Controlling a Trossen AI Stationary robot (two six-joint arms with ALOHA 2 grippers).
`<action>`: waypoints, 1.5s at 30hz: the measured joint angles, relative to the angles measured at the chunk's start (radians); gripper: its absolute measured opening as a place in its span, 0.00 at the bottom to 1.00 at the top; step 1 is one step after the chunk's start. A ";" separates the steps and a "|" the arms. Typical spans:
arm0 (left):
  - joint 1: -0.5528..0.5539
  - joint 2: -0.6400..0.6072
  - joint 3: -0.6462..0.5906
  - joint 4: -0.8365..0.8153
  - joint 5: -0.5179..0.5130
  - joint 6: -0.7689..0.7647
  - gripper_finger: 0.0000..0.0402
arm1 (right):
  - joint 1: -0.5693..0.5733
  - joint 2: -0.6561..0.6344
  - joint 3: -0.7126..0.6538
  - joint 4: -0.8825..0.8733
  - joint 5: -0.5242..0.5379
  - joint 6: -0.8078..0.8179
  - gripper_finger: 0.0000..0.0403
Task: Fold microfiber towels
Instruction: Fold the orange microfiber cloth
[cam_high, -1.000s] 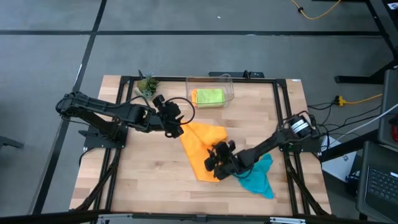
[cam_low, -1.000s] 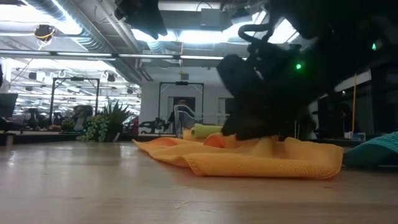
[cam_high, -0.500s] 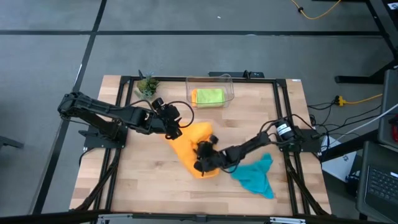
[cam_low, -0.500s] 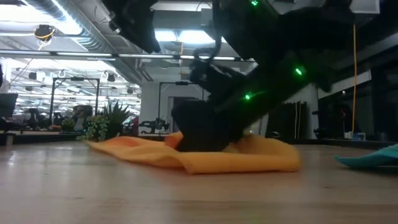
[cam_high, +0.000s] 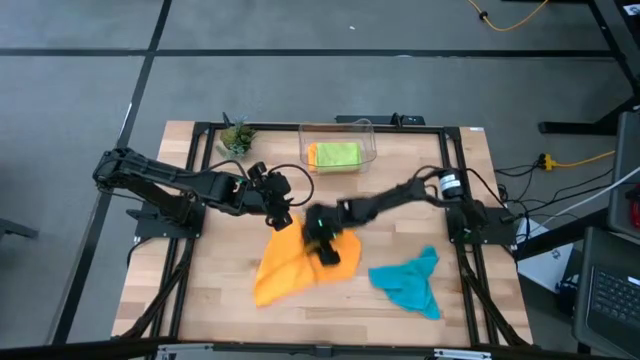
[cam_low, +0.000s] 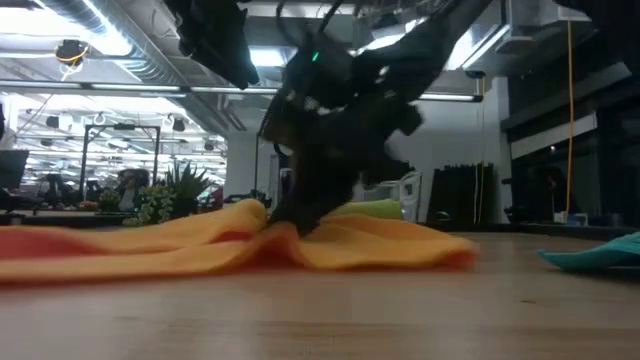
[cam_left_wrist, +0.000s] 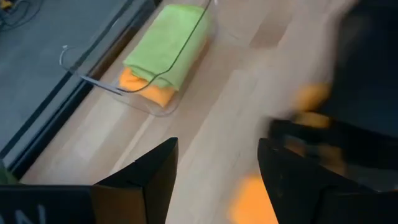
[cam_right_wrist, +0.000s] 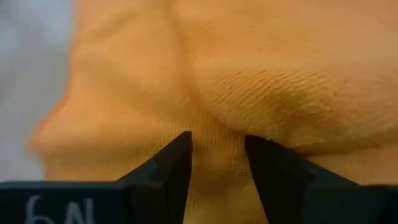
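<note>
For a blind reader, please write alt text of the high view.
The right gripper touches an orange towel at the table's middle. The left gripper hovers open beside it. A teal towel lies to the right; a green towel sits in a clear bin.

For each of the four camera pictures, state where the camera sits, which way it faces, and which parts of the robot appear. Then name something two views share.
High view: overhead, facing straight down; both arms, orange towel, teal towel, clear bin.
Low view: table height, facing level across; right gripper touching the orange towel.
Left wrist view: on left arm, facing the bin; own fingers apart.
Right wrist view: on right arm; fingers apart over orange cloth.
Shared: the lime green towel in the bin, high and left wrist.
</note>
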 joint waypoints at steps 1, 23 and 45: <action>-0.001 0.000 0.000 0.000 0.002 0.000 0.53 | -0.021 0.003 0.019 -0.013 0.008 0.016 0.40; -0.082 0.000 -0.002 -0.016 0.375 -0.069 0.53 | 0.212 -0.482 0.169 -1.030 0.337 0.284 0.40; -0.431 0.036 -0.271 0.236 0.367 -0.494 0.63 | 0.351 -0.595 -0.018 -0.981 0.408 0.542 0.40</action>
